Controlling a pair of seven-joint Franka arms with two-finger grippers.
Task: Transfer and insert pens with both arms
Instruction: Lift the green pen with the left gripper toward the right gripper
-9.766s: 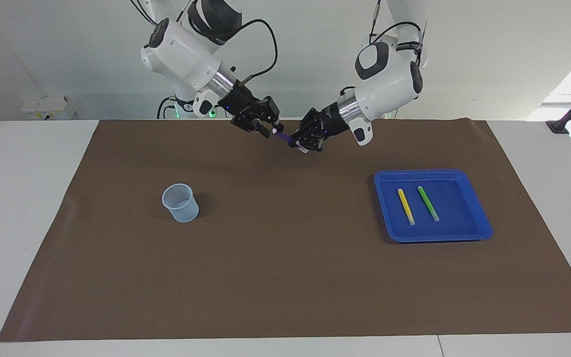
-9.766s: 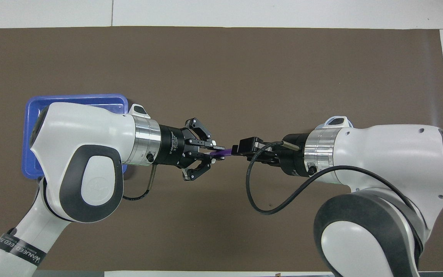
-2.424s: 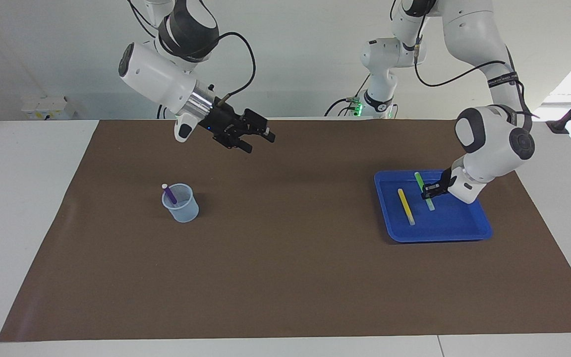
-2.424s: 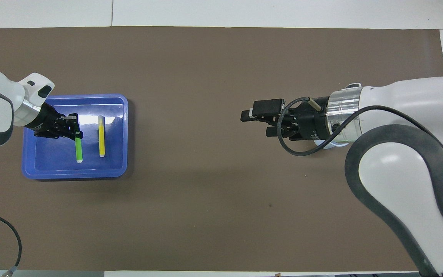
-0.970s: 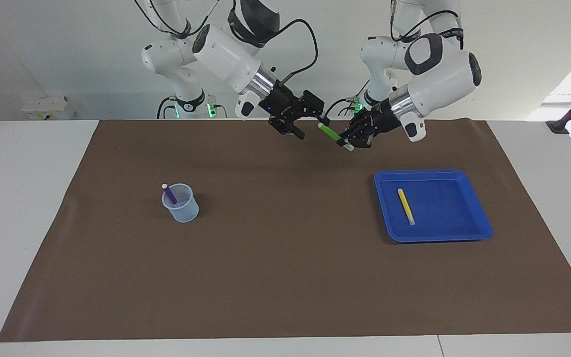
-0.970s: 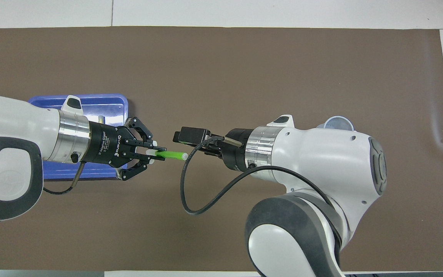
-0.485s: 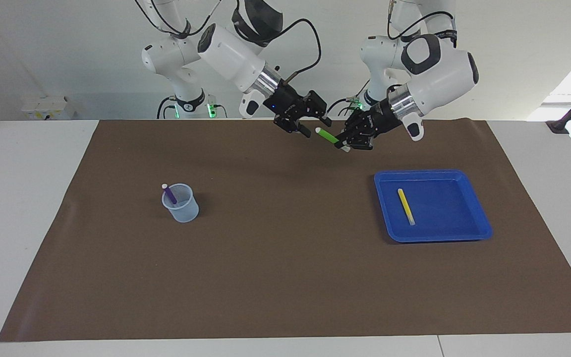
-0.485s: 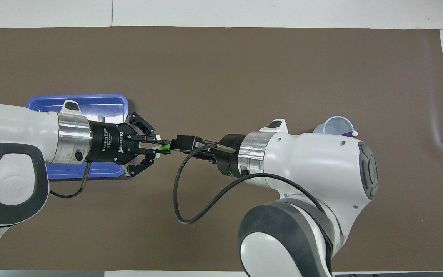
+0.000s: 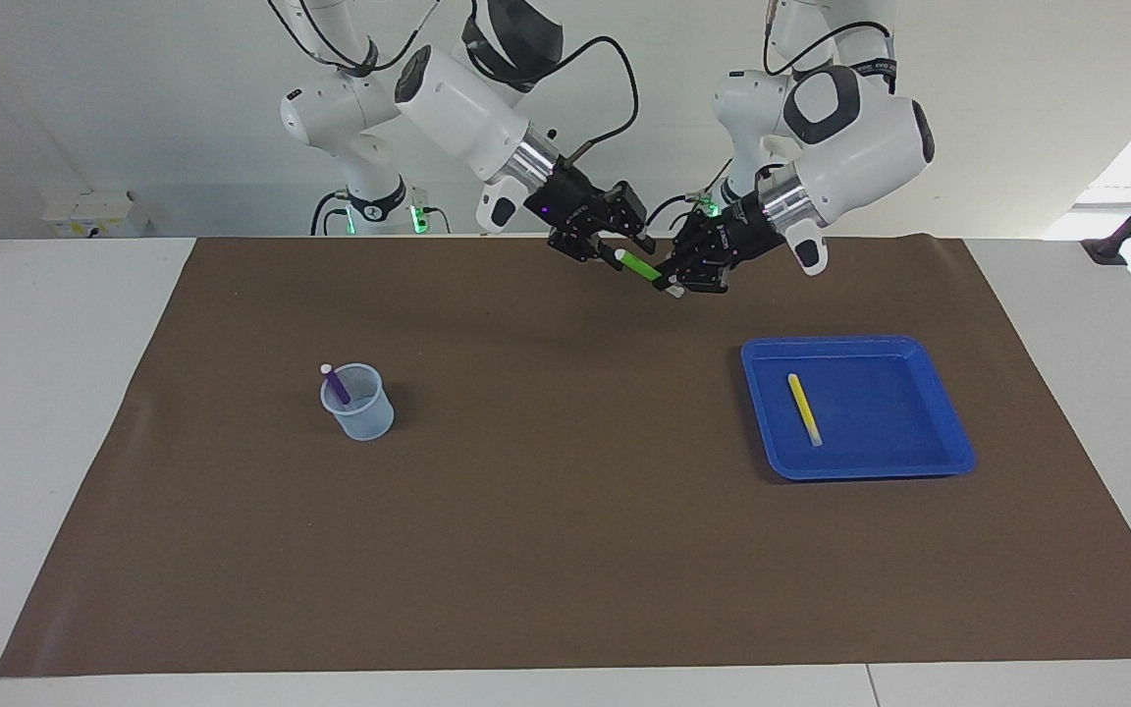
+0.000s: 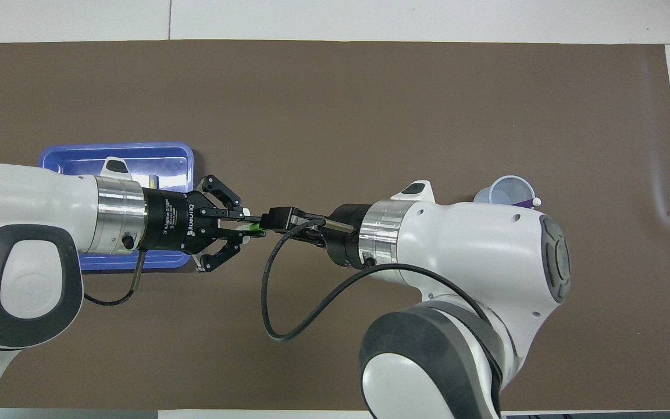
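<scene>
My left gripper (image 9: 671, 281) (image 10: 248, 226) is shut on the pale end of the green pen (image 9: 638, 264) (image 10: 255, 228), held up over the mat's middle near the robots. My right gripper (image 9: 618, 257) (image 10: 268, 221) sits around the pen's other end, facing the left one. The purple pen (image 9: 335, 385) (image 10: 524, 203) leans in the translucent cup (image 9: 361, 405) (image 10: 512, 188) toward the right arm's end. The yellow pen (image 9: 804, 408) lies in the blue tray (image 9: 919, 463) (image 10: 184, 156).
A brown mat (image 9: 565, 550) covers the white table. My two white arms with green-lit bases (image 9: 359, 187) (image 9: 737, 108) stand at the robots' edge. In the overhead view the left arm hides most of the tray.
Both grippers have shifted toward the tray's side. The right gripper has slid over the green pen's free end, and its jaws have widened. The left gripper keeps its hold.
</scene>
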